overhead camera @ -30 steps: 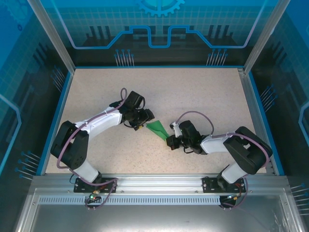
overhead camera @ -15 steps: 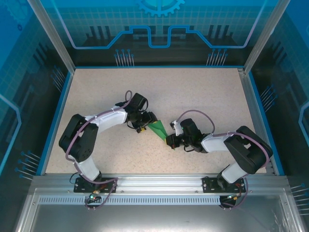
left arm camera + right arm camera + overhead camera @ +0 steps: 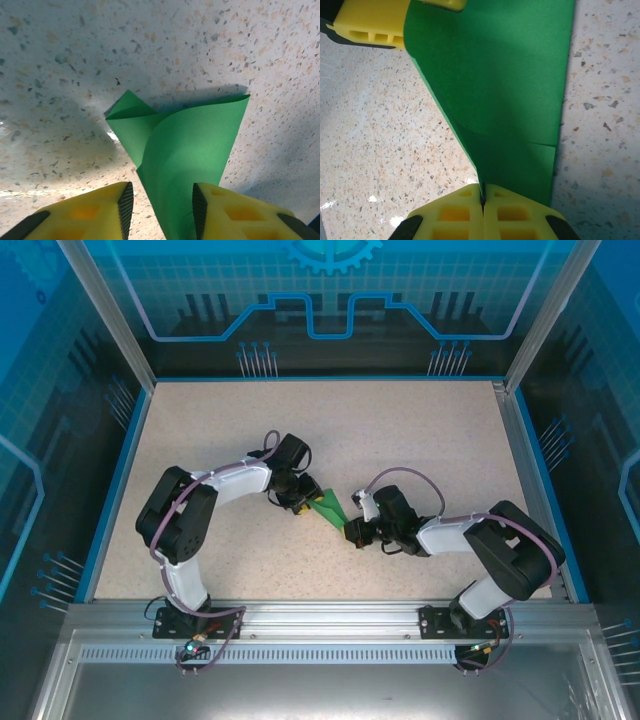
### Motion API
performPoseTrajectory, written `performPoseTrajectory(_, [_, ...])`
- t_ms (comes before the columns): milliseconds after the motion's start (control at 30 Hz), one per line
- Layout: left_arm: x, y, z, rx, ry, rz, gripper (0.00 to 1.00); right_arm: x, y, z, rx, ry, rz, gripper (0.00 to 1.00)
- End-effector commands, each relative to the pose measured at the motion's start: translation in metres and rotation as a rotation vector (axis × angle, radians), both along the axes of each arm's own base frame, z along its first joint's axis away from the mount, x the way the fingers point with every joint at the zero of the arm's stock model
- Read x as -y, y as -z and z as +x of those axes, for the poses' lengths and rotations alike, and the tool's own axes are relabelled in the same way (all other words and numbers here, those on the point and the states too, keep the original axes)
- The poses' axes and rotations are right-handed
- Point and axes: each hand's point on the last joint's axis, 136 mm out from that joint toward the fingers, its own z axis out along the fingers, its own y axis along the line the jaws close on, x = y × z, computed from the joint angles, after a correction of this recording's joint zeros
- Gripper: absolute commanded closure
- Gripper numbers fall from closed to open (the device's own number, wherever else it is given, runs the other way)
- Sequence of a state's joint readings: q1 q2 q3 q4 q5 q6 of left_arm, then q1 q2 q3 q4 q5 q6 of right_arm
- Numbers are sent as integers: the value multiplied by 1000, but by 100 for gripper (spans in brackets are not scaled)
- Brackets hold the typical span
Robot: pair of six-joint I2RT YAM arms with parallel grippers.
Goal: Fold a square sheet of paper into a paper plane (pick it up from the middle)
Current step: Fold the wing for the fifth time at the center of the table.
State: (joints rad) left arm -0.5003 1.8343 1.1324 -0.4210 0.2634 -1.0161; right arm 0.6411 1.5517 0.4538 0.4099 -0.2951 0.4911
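Paper plane, place: the green, part-folded paper plane (image 3: pixel 330 507) is seen near the middle of the counter (image 3: pixel 400 420), a little toward the near side, spanned between the two tools.
Long axis: in the top view it is laid on a diagonal, from the left tool (image 3: pixel 306 501) at the upper left down to the right tool (image 3: pixel 352 532) at the lower right.
Pointing: the narrow end is directed at the right tool and the broad end at the left tool. In the left wrist view a small folded corner is seen pointing away from that tool.
Attitude: the paper is curved and partly raised on edge; how much of it rests on the counter cannot be told.
Left tool: its yellow fingers (image 3: pixel 85 215) are parted. The paper is passed between them and laid against one pad, with a gap at the other, so nothing is clamped.
Right tool: its fingers (image 3: pixel 455 215) are pressed together, and the narrow end of the paper is pinched in the seam.
Surface: a pale speckled counter, bordered by a blue rim (image 3: pixel 118 490).
Room: aluminium posts (image 3: pixel 103 305) and blue printed panels (image 3: pixel 450 280) are set around it; the arm bases are carried on a metal rail (image 3: pixel 320 615) at the near edge.
Open room: bare counter is left behind the plane and to both sides; the blue rim is well apart from both tools.
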Motion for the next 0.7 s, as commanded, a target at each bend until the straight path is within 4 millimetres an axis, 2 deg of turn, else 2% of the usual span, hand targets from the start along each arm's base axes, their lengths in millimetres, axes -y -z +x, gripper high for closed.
performPoseTrajectory(0, [7,1,0,-24,15,-10,66,-1,-6,1,36,-18,-14,94])
performPoseTrajectory(167, [4,6,-2,-36,9,4,78,-2,-5,0,49,-26,-32,93])
performPoseTrajectory(233, [3,6,-2,-38,6,4,80,-2,-4,0,56,-26,-41,93])
performPoseTrajectory(367, [1,6,-2,-35,-2,8,93,-5,-4,-1,63,-40,-50,90])
performPoseTrajectory(667, [-3,5,0,-37,-3,16,100,0,-6,-3,82,-61,-96,84])
